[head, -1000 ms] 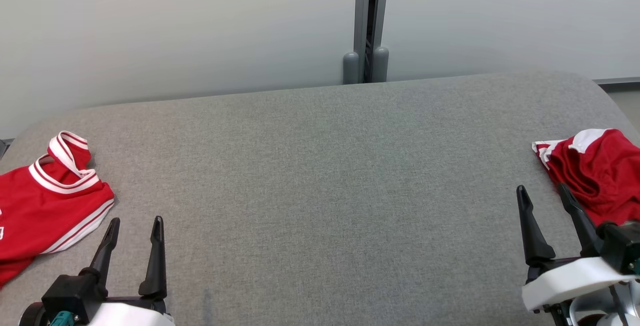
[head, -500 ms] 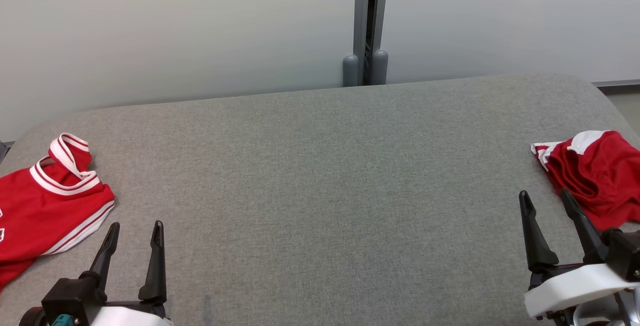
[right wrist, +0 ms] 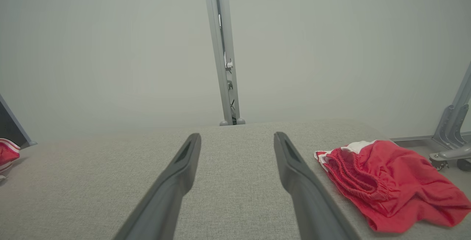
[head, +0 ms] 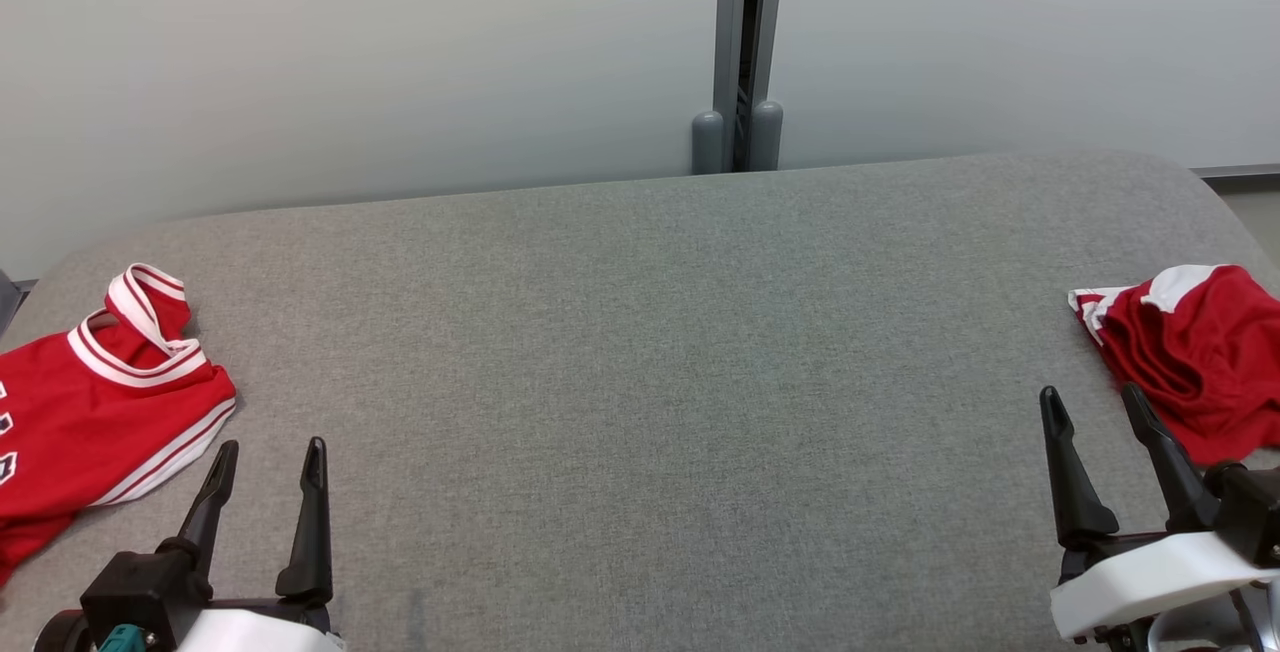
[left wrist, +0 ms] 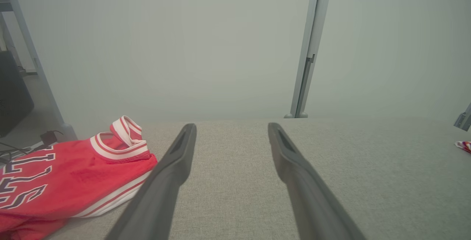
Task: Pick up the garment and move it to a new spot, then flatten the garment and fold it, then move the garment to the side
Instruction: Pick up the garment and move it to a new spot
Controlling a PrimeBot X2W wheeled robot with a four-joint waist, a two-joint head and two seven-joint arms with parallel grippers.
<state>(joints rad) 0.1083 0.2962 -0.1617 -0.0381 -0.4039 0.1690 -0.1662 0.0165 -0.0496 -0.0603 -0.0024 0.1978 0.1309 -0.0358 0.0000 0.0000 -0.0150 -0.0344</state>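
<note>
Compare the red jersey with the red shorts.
The jersey lies mostly spread flat; the shorts lie bunched in a heap. The jersey bears dark lettering and a striped collar; the shorts show a gathered elastic waistband. Both are red with white trim.

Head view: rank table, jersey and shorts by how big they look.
1. table
2. jersey
3. shorts
Both garments run off the frame edge, so the order of those two is unsure.
</note>
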